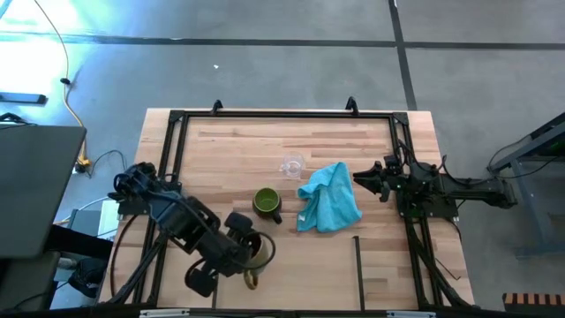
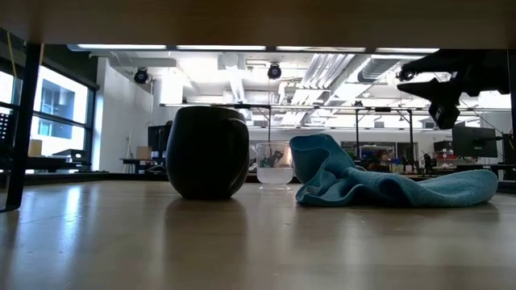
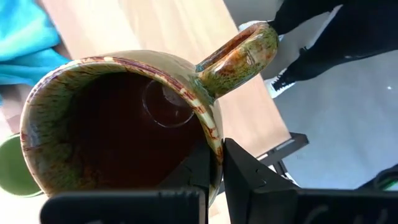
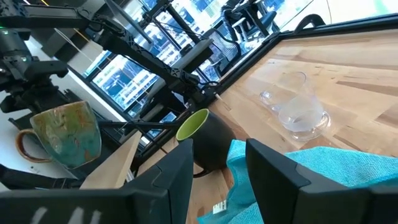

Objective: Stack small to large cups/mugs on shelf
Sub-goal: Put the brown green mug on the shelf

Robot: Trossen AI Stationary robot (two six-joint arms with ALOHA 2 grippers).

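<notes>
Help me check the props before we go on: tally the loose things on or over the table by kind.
Handled mugs: 2, the green mug standing on the table and the brown mug held on its rim by the left gripper
Clear glass cups: 1, the glass cup
Cloths: 1, the turquoise cloth
Total: 4

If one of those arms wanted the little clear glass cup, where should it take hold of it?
Probably by the rim, coming straight down from above. The glass cup stands upright and open-topped on the table, apart from the blue cloth and the green mug. One finger inside and one outside the wall should do. The open right gripper is nearest.
</notes>
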